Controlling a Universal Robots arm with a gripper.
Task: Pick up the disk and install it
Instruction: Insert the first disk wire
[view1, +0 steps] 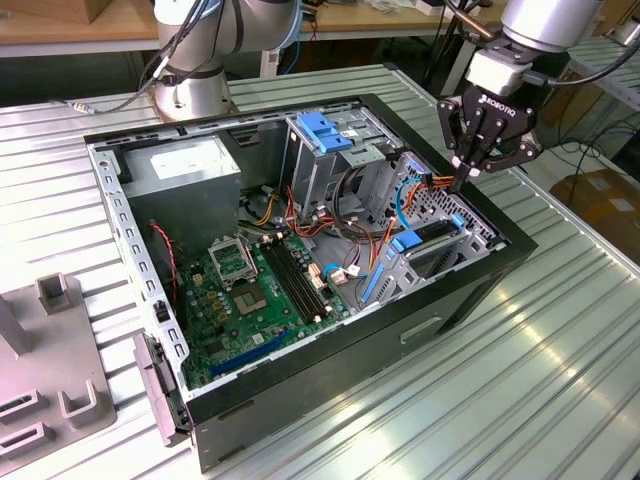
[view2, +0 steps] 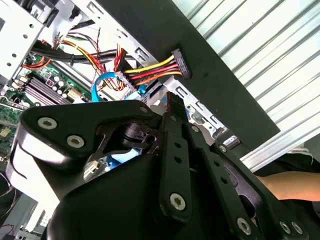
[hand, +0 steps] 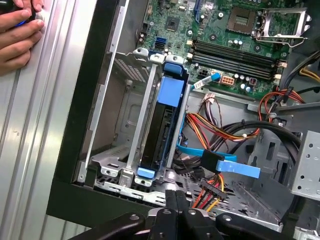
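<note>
The disk (hand: 161, 125) sat on edge in its slot in the case (view1: 470, 290), blue bracket around it. The tool (view1: 462, 183) hung above the case's edge by the loose cable connector, fingers drawn together, seemingly gripping nothing and clear of the disk.

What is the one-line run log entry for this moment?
gripper: shut, empty, above case edge | disk: seated in bay, blue bracket | cables: near fingers | hand: on table
</note>
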